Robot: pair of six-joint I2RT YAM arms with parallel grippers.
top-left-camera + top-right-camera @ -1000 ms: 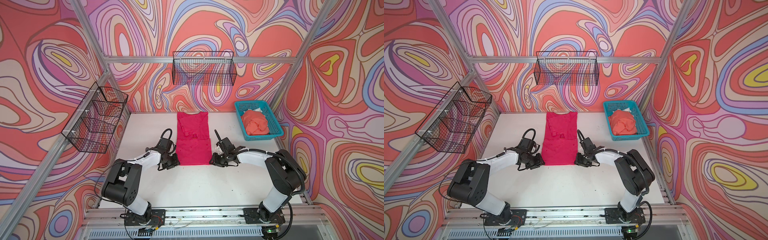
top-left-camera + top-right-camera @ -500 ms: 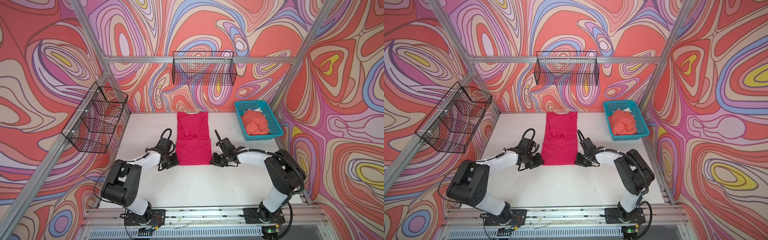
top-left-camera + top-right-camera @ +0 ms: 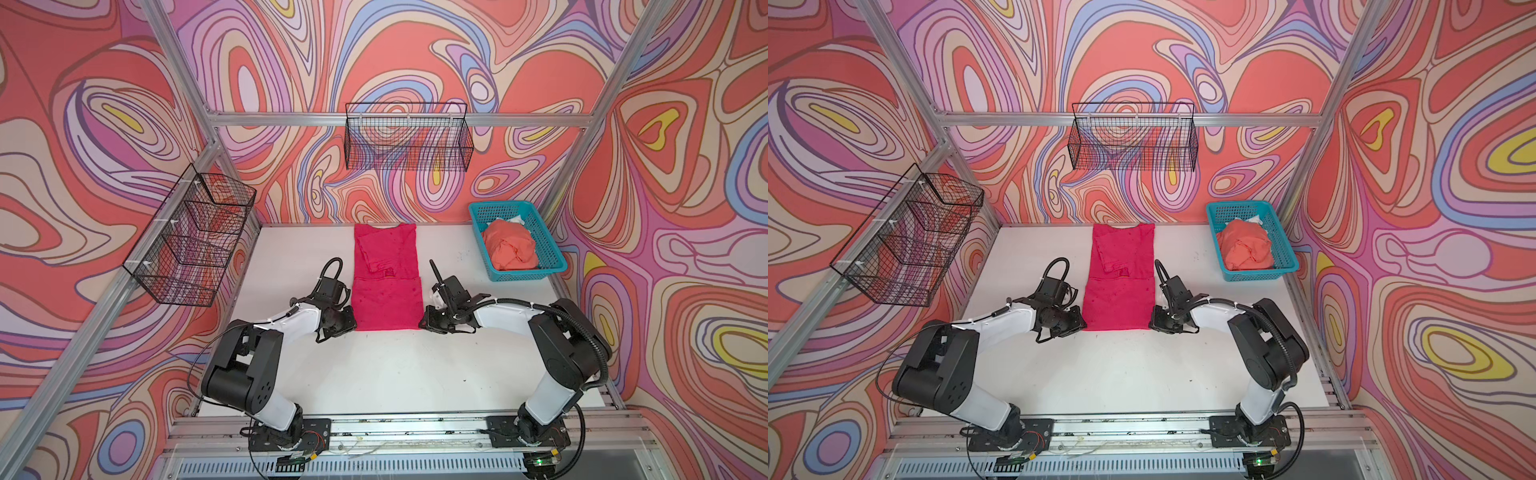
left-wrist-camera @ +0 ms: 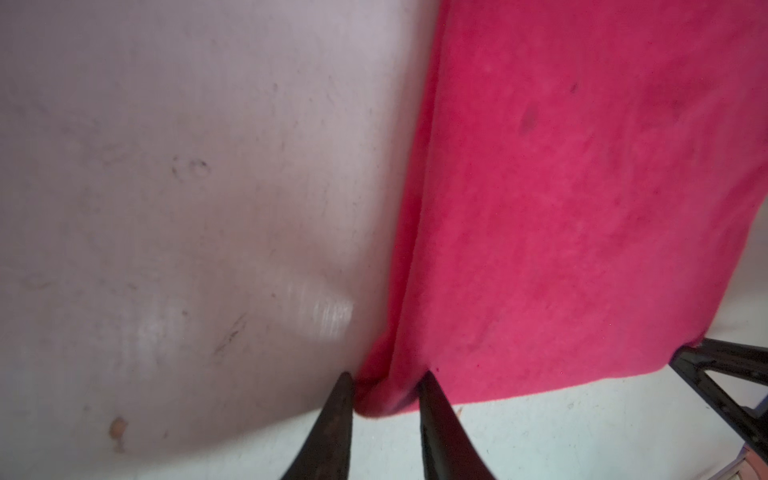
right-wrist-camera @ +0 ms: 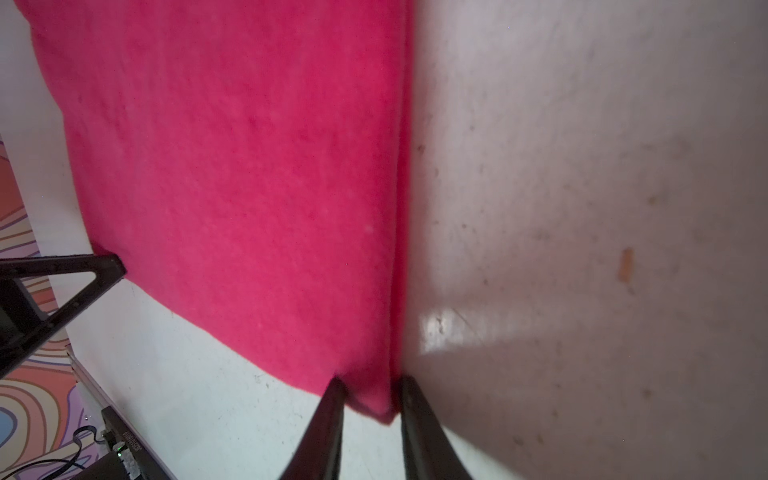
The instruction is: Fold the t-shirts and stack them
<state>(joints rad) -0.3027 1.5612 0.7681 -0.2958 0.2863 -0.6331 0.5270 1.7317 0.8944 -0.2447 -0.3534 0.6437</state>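
A magenta-pink t-shirt (image 3: 386, 299) (image 3: 1119, 303) lies folded into a long strip on the white table (image 3: 390, 374), running from the back wall towards me. My left gripper (image 3: 351, 326) (image 4: 384, 376) sits low at its near left corner, closing on bunched cloth (image 4: 582, 208). At the near right corner my right gripper (image 3: 422, 322) (image 5: 370, 380) is closing on the pink cloth (image 5: 232, 166) too. A crumpled coral-orange t-shirt (image 3: 509, 249) (image 3: 1246, 251) fills the teal basket (image 3: 523, 275).
The teal basket (image 3: 1258, 275) stands at the back right of the table. One black wire basket (image 3: 407, 141) hangs on the back wall and a second wire basket (image 3: 195, 237) on the left frame. Bare table lies between the shirt's near edge and the arm bases.
Both pairs of jaws have narrowed onto the near corners of the pink t-shirt. The arms and the shirt have barely shifted.
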